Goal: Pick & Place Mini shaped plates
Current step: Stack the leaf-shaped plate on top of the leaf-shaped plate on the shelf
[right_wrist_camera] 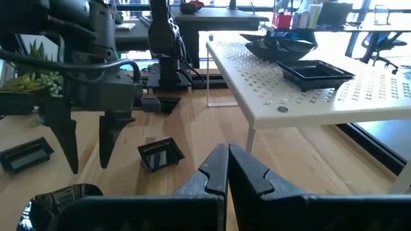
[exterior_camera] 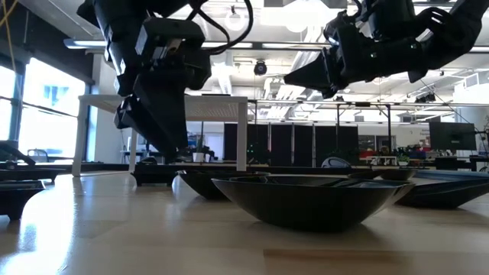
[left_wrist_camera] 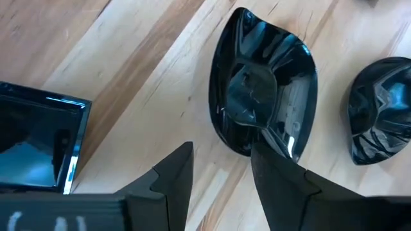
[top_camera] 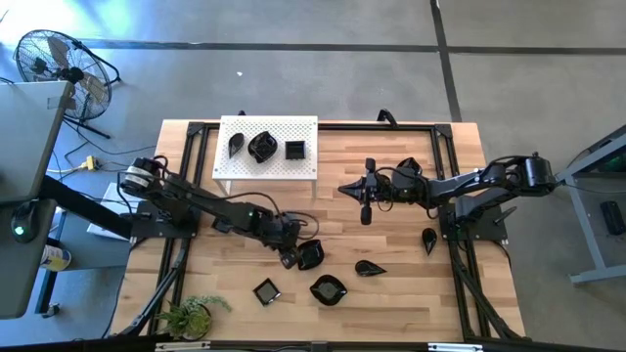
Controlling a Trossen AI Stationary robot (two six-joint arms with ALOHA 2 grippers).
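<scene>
- Left claw (top_camera: 290, 257), jaws apart, hung just beside leaf plate (left_wrist_camera: 263, 83) on the table; one finger (left_wrist_camera: 282, 179) over its near rim, long axis running away from the claw.
- Right claw (top_camera: 366, 209) shut, empty, farther from that plate.

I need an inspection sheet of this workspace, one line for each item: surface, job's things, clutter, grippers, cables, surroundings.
Surface: wooden table, with a white perforated board at its back.
Job's things: three mini shaped plates on the board; others lie on the wood.
Clutter: potted plant at the front edge.
Grippers: left gripper open beside a leaf-shaped plate; right gripper shut, empty, above the table.
Cables: cords on the floor near the fan.
Surroundings: concrete floor.
</scene>
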